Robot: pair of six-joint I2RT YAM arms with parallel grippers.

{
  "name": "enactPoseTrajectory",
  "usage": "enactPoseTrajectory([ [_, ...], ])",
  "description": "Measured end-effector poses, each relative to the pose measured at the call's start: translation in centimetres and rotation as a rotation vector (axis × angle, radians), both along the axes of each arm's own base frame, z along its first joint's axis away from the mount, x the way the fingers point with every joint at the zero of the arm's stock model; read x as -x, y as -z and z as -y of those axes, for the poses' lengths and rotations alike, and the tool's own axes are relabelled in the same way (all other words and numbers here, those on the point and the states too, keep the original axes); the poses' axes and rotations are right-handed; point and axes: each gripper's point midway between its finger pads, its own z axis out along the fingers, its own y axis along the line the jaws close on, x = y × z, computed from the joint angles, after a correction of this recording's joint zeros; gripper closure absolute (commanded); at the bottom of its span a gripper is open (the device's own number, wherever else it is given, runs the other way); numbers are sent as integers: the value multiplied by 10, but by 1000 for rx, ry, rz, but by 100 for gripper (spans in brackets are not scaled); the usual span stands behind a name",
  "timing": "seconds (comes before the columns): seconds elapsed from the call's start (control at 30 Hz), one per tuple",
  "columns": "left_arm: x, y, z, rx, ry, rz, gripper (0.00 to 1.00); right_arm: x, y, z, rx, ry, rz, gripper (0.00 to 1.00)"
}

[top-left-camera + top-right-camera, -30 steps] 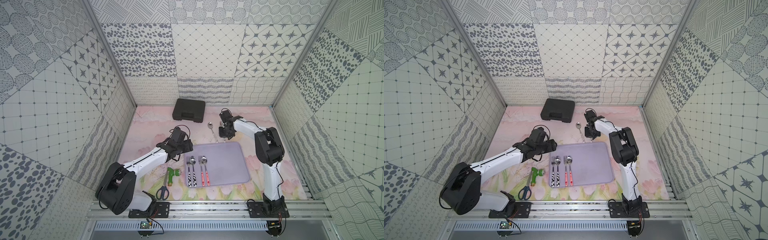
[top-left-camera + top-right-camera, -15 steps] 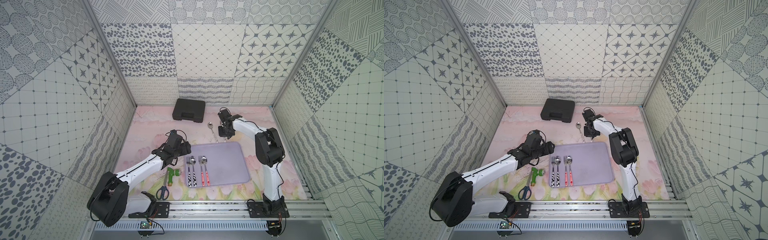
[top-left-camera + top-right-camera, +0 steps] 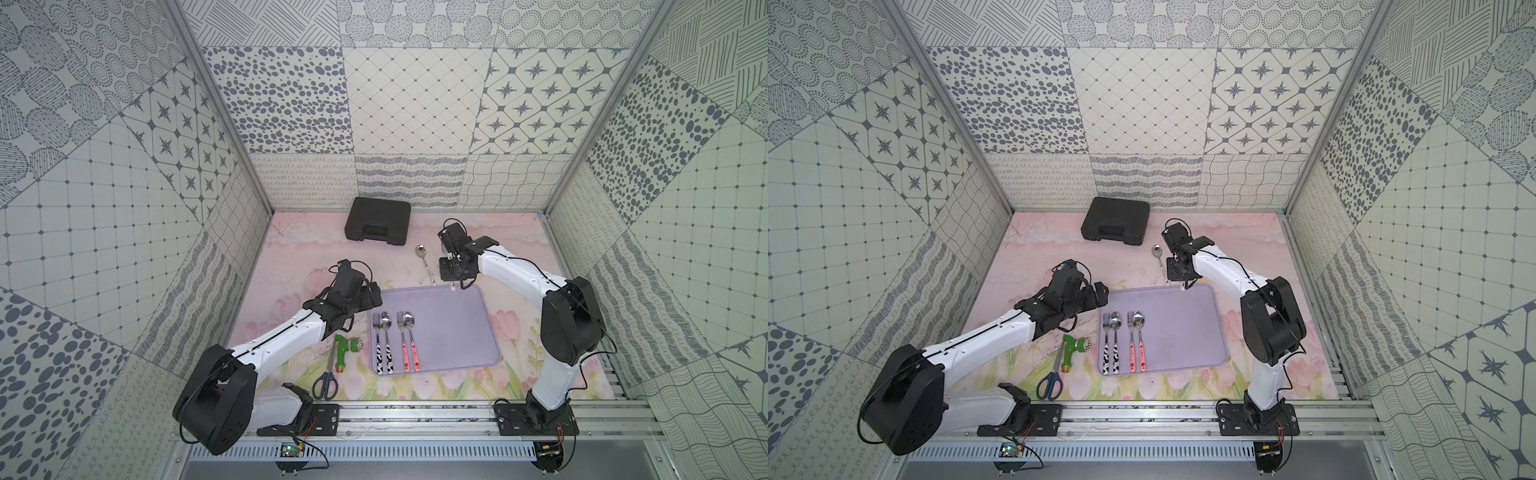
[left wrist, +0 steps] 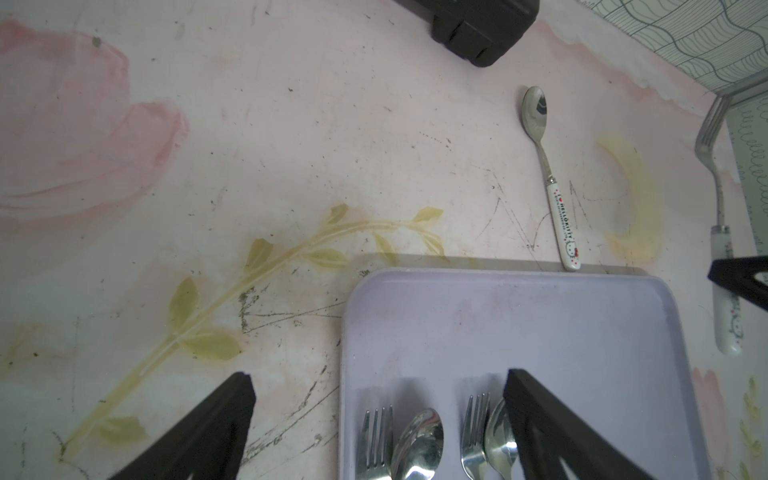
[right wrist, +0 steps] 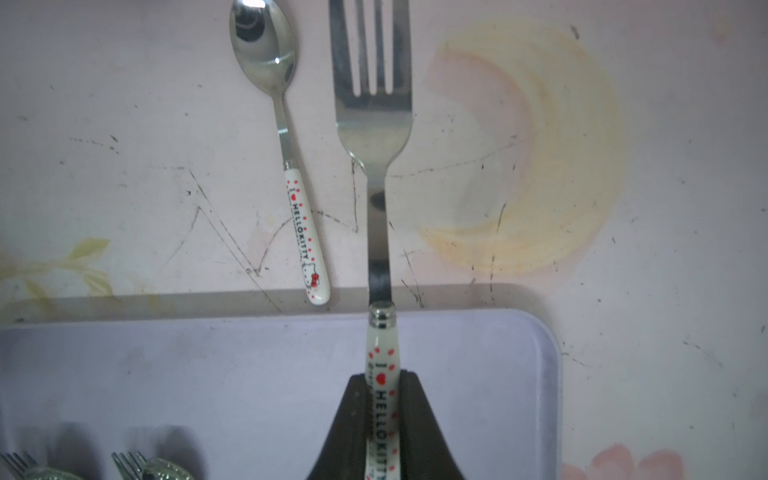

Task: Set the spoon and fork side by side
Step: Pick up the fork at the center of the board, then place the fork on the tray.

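Right gripper (image 5: 380, 386) is pinched tight on the white Hello Kitty handle of the fork (image 5: 374, 124), tines pointing away from the robot. The fork looks to be held up off the mat rather than lying on it. In the right wrist view its handle crosses the far rim of the lavender tray (image 5: 208, 374).

The matching Hello Kitty spoon (image 5: 299, 208) lies flat on the flowery mat just to the left of the fork, bowl up and pointing the same way, only a bit slanted. Its handle end sits right at the tray's far edge; can't tell if it actually touches the rim. So the two are close and roughly parallel, but the fork is in the gripper, not set down.

Left gripper (image 4: 378, 374) is spread wide with nothing in it, hanging over the tray's left side, near the far left corner in a top view (image 3: 372, 297).

On the tray there are two pairs lined up neatly, handles toward the robot: a cow-print fork (image 3: 377, 340) and cow-print spoon (image 3: 387, 338), then a red-dotted fork (image 3: 402, 340) and red-dotted spoon (image 3: 411, 338).

Other stuff lying around: a black case (image 3: 378, 220) at the back, a green hose nozzle (image 3: 345, 351) beside the tray's left edge, and scissors (image 3: 326, 380) nearer the front rail.
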Motion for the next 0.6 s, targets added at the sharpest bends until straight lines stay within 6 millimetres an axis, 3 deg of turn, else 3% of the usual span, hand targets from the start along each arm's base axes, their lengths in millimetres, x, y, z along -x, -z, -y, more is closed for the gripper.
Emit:
enactPoseTrajectory([
  [0.37,-1,0,-4,-15,-16,7,0,86,14,0,-22,-5,-42,100],
  [0.6,-2,0,-4,-17,-18,8,0,133,39,-8,-50,-11,-63,100],
])
